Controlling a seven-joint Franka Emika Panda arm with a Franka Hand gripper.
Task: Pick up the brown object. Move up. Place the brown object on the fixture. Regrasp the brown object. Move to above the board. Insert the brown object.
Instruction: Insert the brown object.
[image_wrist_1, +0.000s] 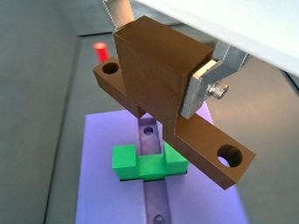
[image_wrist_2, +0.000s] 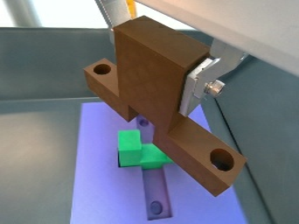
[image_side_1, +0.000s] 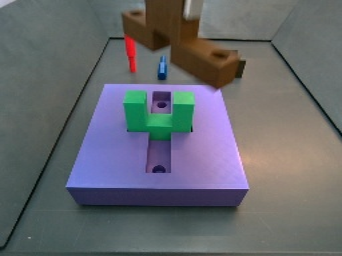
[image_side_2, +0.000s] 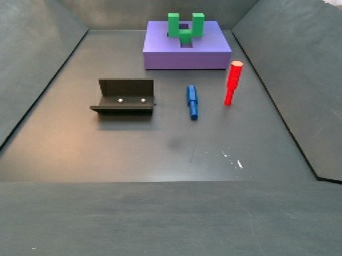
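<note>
— Where is the brown object (image_wrist_1: 163, 96)?
— Up in the air, clamped in the gripper (image_wrist_1: 163, 66). Both wrist views show its bar with a round hole near each end and a taller block rising from the middle, and the silver fingers (image_wrist_1: 208, 77) press on that block.

— What lies under it?
— The purple board (image_wrist_2: 105, 166). In both wrist views the green U-shaped block (image_wrist_2: 140, 150) and the board's lengthwise groove sit right below the bar. In a side view (image_side_1: 181, 45) the brown piece hangs over the board's far end, clear of the green block (image_side_1: 158, 110).

— And farther out?
— On the grey floor (image_side_2: 174, 150), nearer than the board, the fixture (image_side_2: 124, 97) stands to the left, with a blue peg (image_side_2: 191, 101) and a red peg (image_side_2: 233, 82) to its right, all apart from one another.
</note>
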